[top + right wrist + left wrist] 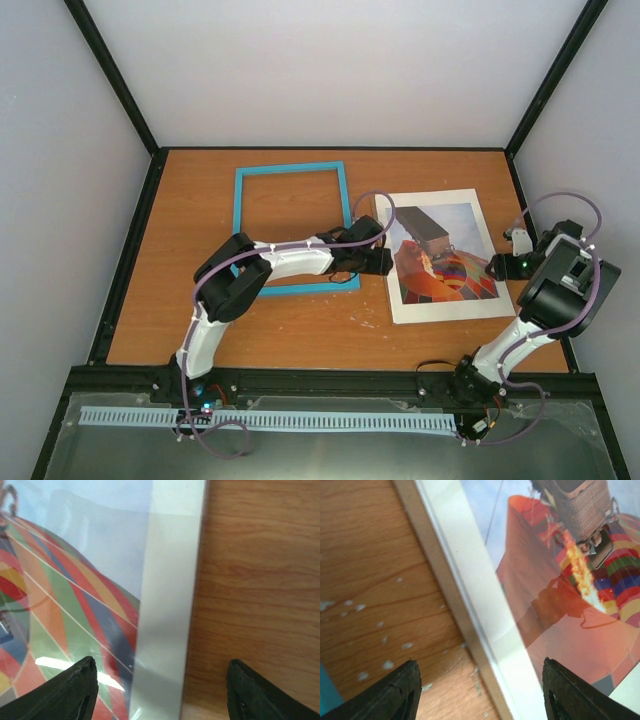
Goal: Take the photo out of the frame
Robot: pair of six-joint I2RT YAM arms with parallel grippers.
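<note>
The photo [450, 215], a print of a red, orange and checkered balloon with a white margin, lies flat on the right of the wooden table, outside the frame. The light-blue frame [290, 167] lies empty to its left, with wood showing through the opening. My left gripper [385, 258] is open over the photo's left edge; the left wrist view shows its jaws [480, 662] straddling the white margin of the photo [560, 595]. My right gripper [497, 266] is open over the photo's right edge; its jaws [160, 662] straddle the margin of the glossy photo [90, 580].
The wooden table [300, 320] has a black rim and pale walls on three sides. The left arm reaches across the frame's lower right corner. Small white specks [385, 665] dot the wood near the left fingers.
</note>
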